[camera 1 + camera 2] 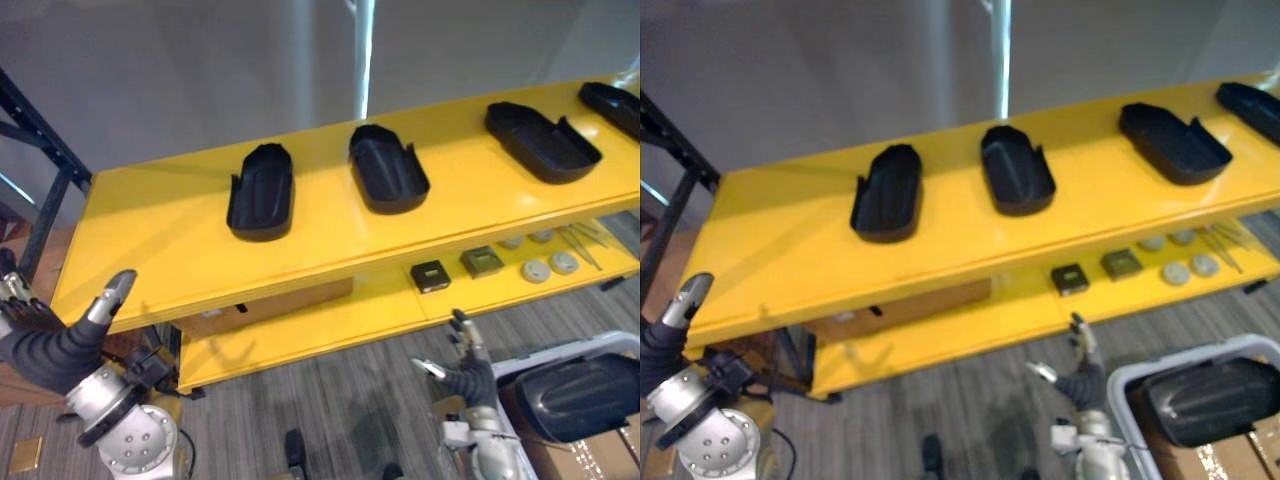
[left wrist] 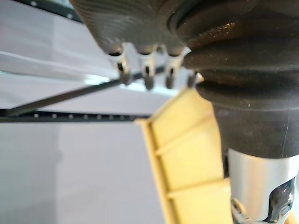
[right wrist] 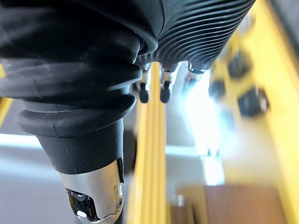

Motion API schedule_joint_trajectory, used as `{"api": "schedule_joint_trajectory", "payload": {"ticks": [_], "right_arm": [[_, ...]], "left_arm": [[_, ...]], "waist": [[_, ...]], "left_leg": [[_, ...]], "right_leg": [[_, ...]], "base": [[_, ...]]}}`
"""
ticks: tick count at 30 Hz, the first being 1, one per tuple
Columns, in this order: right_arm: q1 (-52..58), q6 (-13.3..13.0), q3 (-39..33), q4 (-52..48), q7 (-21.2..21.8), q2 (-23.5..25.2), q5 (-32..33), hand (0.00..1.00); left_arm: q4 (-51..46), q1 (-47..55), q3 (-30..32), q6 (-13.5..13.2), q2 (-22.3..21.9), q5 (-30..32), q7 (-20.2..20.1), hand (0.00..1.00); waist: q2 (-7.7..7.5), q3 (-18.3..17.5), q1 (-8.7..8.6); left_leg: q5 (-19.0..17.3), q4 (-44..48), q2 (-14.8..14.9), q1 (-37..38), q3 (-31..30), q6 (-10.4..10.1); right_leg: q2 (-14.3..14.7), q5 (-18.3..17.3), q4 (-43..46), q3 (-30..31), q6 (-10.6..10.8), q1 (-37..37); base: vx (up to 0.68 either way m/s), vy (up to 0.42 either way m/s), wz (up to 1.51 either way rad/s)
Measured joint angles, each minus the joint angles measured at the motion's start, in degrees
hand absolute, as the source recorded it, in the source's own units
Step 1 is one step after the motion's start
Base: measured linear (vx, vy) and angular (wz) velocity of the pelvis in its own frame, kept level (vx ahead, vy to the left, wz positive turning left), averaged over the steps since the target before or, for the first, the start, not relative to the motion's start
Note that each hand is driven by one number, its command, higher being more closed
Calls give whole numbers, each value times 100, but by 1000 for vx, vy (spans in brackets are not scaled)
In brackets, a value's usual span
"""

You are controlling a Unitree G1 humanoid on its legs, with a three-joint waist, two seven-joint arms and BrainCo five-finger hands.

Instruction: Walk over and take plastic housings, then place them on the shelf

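**Empty-handed at the shelf [image 1: 160, 240]**

The left hand [image 1: 55, 345] is raised by the shelf's left front corner, fingers loosely extended and empty. Four housings [image 1: 262, 190] lie in a row on top. The right hand [image 1: 468, 375] points up, fingers relaxed, beside a bin [image 1: 1117, 400] holding another housing [image 1: 580, 395].

Four black housings [image 1: 261, 192] line the yellow shelf [image 1: 150, 240] — another housing [image 1: 580, 395] in a bin [image 1: 560, 352]

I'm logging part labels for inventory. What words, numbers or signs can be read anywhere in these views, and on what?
None can be read.
The black plastic housings on the yellow shelf show no print.
The small boxes and round discs on the lower level are too small to tell.
The cardboard box shows no legible print.
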Motion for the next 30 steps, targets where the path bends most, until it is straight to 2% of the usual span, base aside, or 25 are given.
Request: {"api": "schedule_joint_trajectory", "payload": {"ticks": [4, 7, 10, 12, 13, 18, 21, 30], "right_arm": [[-264, 20, -395, -12, 1, 197, -95, 0], [-306, 21, -681, 22, -10, 336, -96, 0], [-319, 18, -859, 383, -119, 384, -58, 0], [-314, 17, -978, 841, -202, 398, -52, 0], [-320, 38, -1040, 1292, -300, 404, -56, 0], [-313, 178, -1036, 2347, -494, 396, -64, 0], [-303, 218, -1030, 2600, -491, 387, -107, 0], [-295, 216, -720, 2749, -470, 318, -104, 0]], "left_arm": [[1163, -470, 288, 465, 203, -366, -525, 0], [1572, -782, 363, 594, 209, -362, -621, 0], [2024, -1173, 502, 629, 234, -360, -582, 0], [2397, -1498, 519, 648, 413, -360, -577, 0], [2738, -1783, 526, 667, 651, -404, -576, 0], [3773, -2637, 488, 705, 1354, -765, -596, 0], [4281, -3072, 467, 767, 1787, -813, -591, 0], [5377, -3924, 273, 876, 2473, -814, -415, 0]], "waist": [[-64, 1, -31], [-136, 54, -128], [-211, 112, -278], [-210, 148, -335], [-192, 174, -337], [-123, 431, -343], [-149, 581, -356], [-173, 864, -445]], "left_leg": [[-41, 0, 70, 29, 395, -15], [-62, 2, 87, -65, 657, -3], [-55, 3, 79, -75, 798, 25], [-55, 3, 63, -119, 826, 26], [-52, 4, 54, -167, 849, 29], [-56, 5, 56, -139, 918, 26], [-55, 8, 70, -138, 1023, 27], [-56, 6, 56, -158, 1050, 25]], "right_leg": [[28, 126, -38, 388, 10, -180], [32, 216, -36, 675, 30, -428], [19, 257, -27, 814, 48, -524], [12, 302, -32, 831, 46, -556], [18, 324, -14, 850, 45, -608], [22, 325, 29, 975, 45, -647], [35, 325, 93, 1076, 41, -731], [24, 321, 173, 1133, 38, -822]], "base": [[-9, 3, -45], [-14, 26, -47], [18, 16, -27], [42, 14, -8], [47, 8, -5], [29, 4, -8], [14, -8, -17], [10, 0, -3]]}}
